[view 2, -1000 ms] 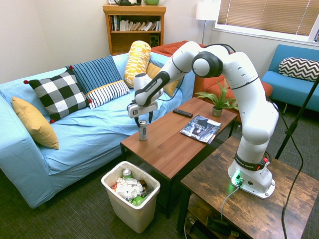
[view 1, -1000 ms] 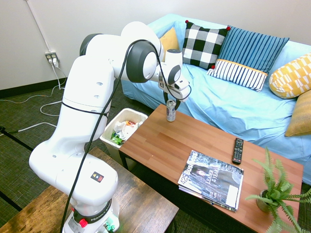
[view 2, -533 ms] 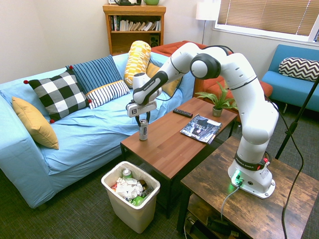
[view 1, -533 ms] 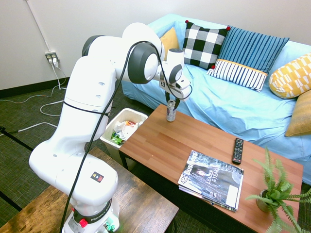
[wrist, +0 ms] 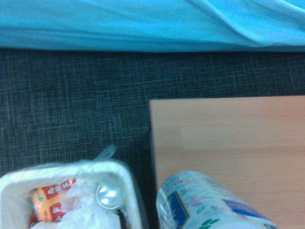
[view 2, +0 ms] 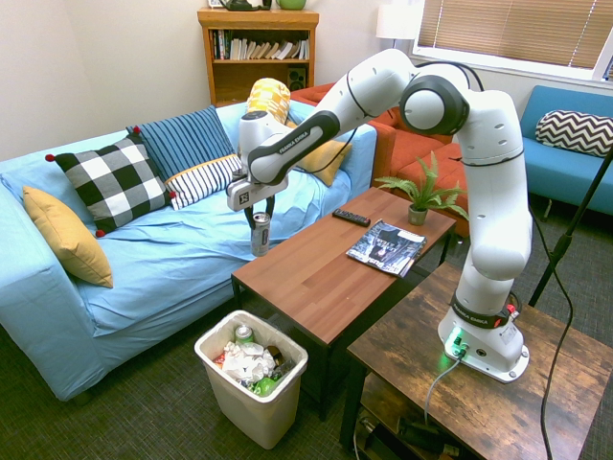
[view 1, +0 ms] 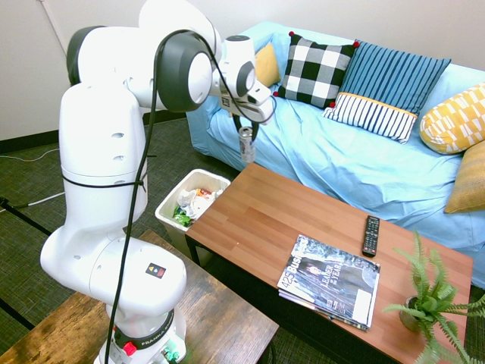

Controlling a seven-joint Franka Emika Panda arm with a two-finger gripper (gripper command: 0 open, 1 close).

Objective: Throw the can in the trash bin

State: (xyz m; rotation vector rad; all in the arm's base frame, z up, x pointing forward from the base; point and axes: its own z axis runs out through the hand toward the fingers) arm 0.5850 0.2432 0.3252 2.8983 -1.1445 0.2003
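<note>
The slim silver can [view 1: 246, 145] hangs upright in the air, held at its top by my gripper [view 1: 245, 133], which is shut on it. It has been lifted above the far left corner of the wooden coffee table [view 1: 318, 227]. From the other side the can [view 2: 260, 233] hangs just past the table's corner, near the sofa. In the wrist view the can [wrist: 209, 205] rises from the lower edge. The cream-white trash bin [view 2: 230, 395] stands on the floor beside the table's end, below and nearer the room, with crumpled paper and green scraps; its rim [wrist: 71, 168] shows close by.
A blue sofa [view 1: 356, 159] with cushions runs behind the table. On the table lie a magazine [view 1: 330, 278], a black remote [view 1: 370, 235] and a potted fern [view 1: 428, 299]. A darker wooden side table [view 2: 498, 383] is nearby.
The can stood on the table with my gripper around its top; now it is lifted off and carried up and toward the table's corner on the bin's side.
</note>
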